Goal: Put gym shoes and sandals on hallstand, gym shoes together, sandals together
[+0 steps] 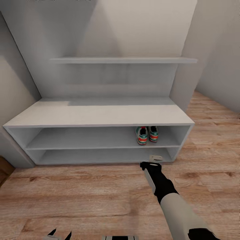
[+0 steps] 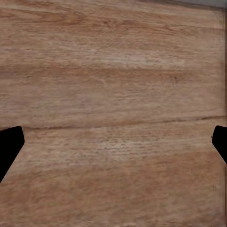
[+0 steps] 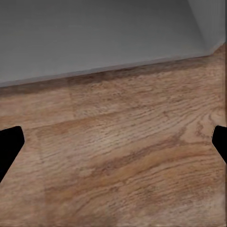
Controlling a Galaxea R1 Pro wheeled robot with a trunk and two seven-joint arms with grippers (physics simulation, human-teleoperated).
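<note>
pale grey-white hallstand (image 1: 100, 115); gym shoes (image 1: 146, 134) cream, green-striped, red-orange; floor (image 1: 83, 200) light brown wood grain.

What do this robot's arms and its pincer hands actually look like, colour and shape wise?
The right arm is a smooth pale grey-white tube that turns into a black wrist section, ending in a small light-coloured right gripper. In the wrist views the fingertips are plain black, blunt wedges. The left gripper shows dark pointed fingers. No cables or markings are visible.

Right arm (image 1: 176, 206): pale grey forearm shell, black wrist section. Right gripper (image 1: 155, 158): light grey. Left gripper (image 1: 60, 234): 2 black fingertips.
</note>
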